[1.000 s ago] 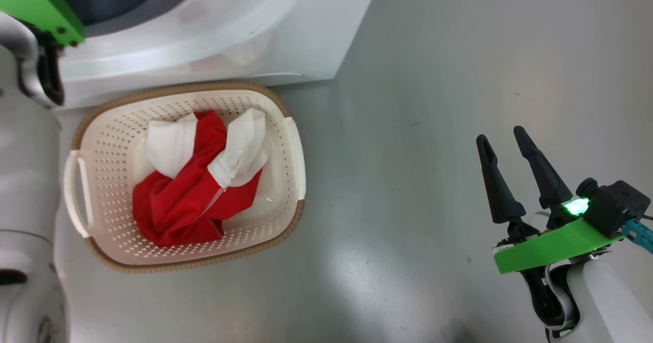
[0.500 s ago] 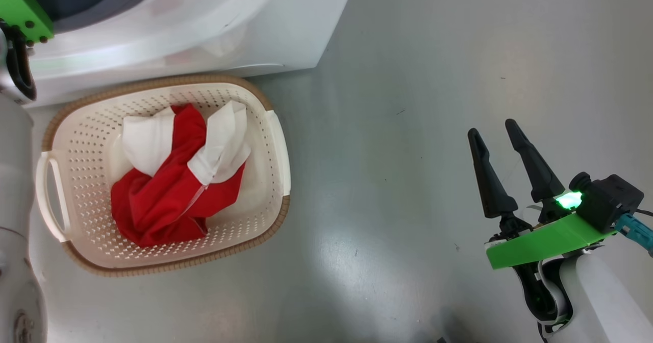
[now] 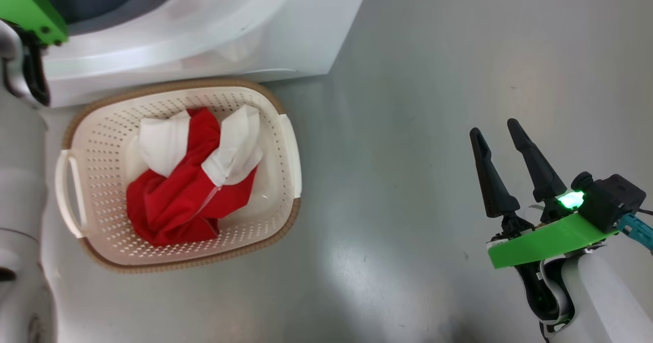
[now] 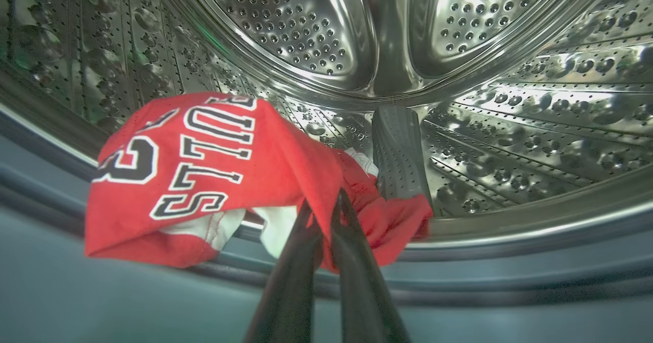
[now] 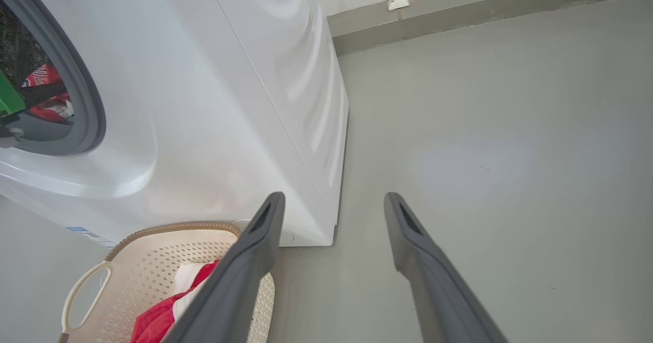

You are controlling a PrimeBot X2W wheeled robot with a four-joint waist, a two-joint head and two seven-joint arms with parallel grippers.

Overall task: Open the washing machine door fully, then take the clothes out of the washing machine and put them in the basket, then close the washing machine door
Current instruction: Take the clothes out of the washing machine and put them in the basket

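**Jersey: in the drum, gripped, not yet lifted out**

Item 1. Red jersey with white lettering, crumpled at the drum's front lip and partly draped onto the grey gasket. The left gripper has its fingers pinched together on a red fold at the jersey's right edge, with the tips buried in the cloth.

Item 2. Red-and-white garment, bunched in the basket. The basket stands on the floor just beside the washer front.

Item 3. Right gripper, fingers spread wide and holding nothing, over bare floor well apart from the basket.

Status. The washer mouth stands open, so the door-opening step appears done. One piece is delivered. The jersey looks like the last piece in the drum, though the drum floor behind it is hidden. Left to do: draw the jersey out over the gasket, drop it in the basket, and shut the door.
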